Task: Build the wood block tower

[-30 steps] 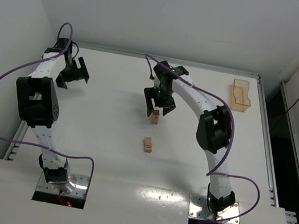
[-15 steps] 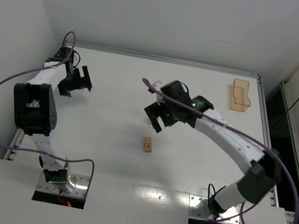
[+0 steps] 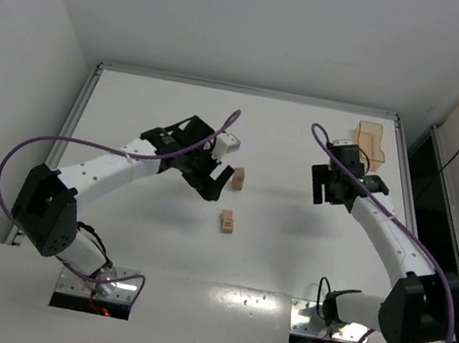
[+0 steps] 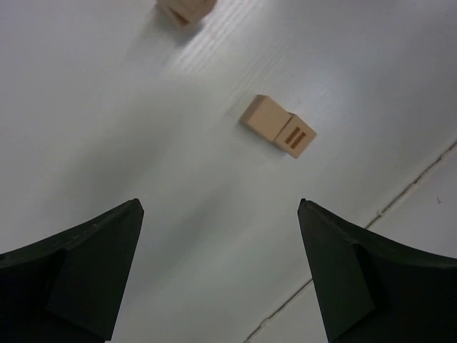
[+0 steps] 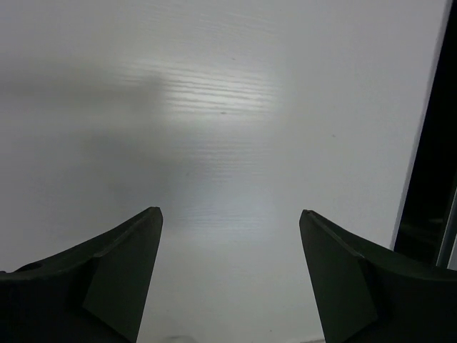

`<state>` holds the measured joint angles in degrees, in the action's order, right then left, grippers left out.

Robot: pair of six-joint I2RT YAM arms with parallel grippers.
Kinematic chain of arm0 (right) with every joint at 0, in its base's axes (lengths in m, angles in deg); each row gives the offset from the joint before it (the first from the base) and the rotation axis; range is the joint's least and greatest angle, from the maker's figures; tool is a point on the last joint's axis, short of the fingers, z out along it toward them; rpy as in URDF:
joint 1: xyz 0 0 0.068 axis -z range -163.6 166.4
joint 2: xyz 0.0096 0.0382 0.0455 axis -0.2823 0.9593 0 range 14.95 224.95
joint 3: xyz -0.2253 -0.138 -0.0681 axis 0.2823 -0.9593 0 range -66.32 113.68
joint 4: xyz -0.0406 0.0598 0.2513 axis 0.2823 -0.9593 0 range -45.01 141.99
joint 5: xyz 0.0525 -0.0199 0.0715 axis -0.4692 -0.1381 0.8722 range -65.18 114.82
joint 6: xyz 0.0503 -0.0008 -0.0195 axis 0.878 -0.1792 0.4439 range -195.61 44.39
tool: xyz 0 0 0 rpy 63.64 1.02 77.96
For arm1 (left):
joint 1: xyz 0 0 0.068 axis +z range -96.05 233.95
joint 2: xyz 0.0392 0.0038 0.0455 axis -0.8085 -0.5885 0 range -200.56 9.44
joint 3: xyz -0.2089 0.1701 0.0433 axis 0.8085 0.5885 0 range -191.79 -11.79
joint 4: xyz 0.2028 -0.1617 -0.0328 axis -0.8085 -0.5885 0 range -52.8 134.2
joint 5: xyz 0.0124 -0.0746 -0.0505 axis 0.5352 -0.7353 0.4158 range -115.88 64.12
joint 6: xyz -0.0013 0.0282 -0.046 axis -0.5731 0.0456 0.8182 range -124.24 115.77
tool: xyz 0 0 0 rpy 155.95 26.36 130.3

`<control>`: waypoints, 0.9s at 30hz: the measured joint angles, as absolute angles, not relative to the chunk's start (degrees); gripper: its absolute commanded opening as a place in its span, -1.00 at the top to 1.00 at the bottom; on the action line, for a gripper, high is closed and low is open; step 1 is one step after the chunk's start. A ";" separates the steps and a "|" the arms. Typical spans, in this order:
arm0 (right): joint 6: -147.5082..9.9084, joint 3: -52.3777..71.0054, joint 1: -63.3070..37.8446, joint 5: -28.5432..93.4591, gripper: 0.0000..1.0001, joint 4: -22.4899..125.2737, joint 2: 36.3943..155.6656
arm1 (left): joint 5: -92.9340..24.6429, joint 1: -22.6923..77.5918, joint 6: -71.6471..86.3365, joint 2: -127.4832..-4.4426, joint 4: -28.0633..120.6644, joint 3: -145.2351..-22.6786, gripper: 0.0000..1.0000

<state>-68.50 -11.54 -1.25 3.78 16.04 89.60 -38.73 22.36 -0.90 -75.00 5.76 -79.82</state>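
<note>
No tower yet as far as I can see. The wood blocks sit mid-worktop as two separate bits: the far block (image 3: 237, 177) just beside the left gripper (image 3: 210, 181), and the near block (image 3: 227, 221) a little closer to the arm bases, apart from the first. Either one could be more than one cube stacked; the overhead view is too small to tell.

The left gripper (image 4: 220, 214) is spread wide with nothing in it. Its wrist view shows a marked block (image 4: 278, 126) lying on the worktop (image 3: 129, 234), with two dark bars on one face, and another piece right at the top edge. The right gripper (image 3: 337, 195) is also wide open and holding nothing. It hangs over bare worktop near the tray (image 3: 367, 147), well away from the blocks, and its own camera (image 5: 230, 214) sees white surface and the table's edge with a dark gap beyond.

My guess on handling:
- **Material:** small, light, rigid wood, so it won't squash or break.
- **Grip:** the flat smooth faces should hold fine in a modest pinch.
- **What could go wrong:** being so light, a block will skid or tip if one finger touches before the other, and a stack will topple from a small nudge.
- **Where to grab:** two opposite flat side faces, fingers square to them rather than across corners. Hold around mid-height so the bottom face stays clear for setting down flat on the next block.
</note>
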 measured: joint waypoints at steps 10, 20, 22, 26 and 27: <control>-66.49 -15.32 6.99 7.12 -0.45 14.16 84.60 | -29.76 6.66 4.67 -76.33 5.96 -79.34 -0.67; -65.70 -16.54 8.76 8.72 -0.45 13.09 80.47 | -26.16 0.89 6.27 -81.21 6.02 -79.77 -0.62; -65.61 -16.54 8.78 8.96 -0.45 12.87 79.88 | -27.34 0.08 4.74 -81.75 6.13 -79.77 -0.62; -65.57 -16.54 9.06 9.70 -0.45 12.85 79.04 | -29.41 -1.56 1.44 -84.31 6.15 -79.80 -0.62; -65.55 -16.54 9.17 9.92 -0.45 12.85 78.83 | -29.74 -1.73 0.67 -85.30 6.13 -79.82 -0.62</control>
